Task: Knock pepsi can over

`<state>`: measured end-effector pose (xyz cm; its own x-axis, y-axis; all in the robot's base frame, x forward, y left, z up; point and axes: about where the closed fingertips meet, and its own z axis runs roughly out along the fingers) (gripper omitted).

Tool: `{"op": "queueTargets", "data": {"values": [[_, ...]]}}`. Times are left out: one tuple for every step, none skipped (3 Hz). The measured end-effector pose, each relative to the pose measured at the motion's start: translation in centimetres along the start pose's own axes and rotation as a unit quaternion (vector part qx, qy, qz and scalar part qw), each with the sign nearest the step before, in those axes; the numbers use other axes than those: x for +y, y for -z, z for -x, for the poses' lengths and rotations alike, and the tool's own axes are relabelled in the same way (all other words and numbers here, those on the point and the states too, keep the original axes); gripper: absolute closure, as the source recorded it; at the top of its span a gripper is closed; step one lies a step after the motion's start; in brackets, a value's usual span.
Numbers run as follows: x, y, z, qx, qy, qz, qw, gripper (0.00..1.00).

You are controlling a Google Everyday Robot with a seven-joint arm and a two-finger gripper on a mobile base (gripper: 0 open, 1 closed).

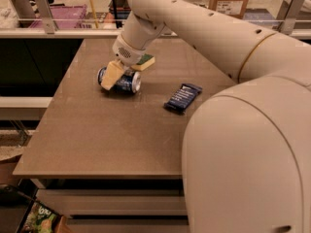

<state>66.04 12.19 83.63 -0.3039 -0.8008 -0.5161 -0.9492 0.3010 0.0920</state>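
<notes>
Since the pepsi can (125,83) already lies on its side on the table (97,140), with its silver end turned toward about 4 o'clock, the knocking-over looks done (nothing of the can stands upright). What is left, by my judgement, is only for the gripper (127,68) to draw clear without rolling the can along.

Taking the table's middle as the dial's centre, the can lies out toward 11 o'clock, well in from every edge. The gripper hangs right over it, at the end of the arm (194,28) that reaches in from 2 o'clock.

Its fingers are apart. The pale near finger (112,74) crosses the front of the can toward its 9 o'clock end and seems to touch it. A green-and-yellow sponge lies just past the can at about 1 o'clock; whether it touches the can I cannot tell. The can lies slightly below the fingers, and I see no sure sign that they squeeze it.

From the can, a flat dark-blue snack bar (182,97) lies at about 4 o'clock, apart from both can and gripper, and it plays no part here.
</notes>
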Motion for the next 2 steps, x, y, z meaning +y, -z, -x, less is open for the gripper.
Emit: {"op": "queueTargets", "data": {"values": [[0.08, -0.22, 0.01, 0.001, 0.0, 0.002, 1.0, 0.14], [0.17, -0.46, 0.03, 0.002, 0.001, 0.003, 1.0, 0.0]]}}
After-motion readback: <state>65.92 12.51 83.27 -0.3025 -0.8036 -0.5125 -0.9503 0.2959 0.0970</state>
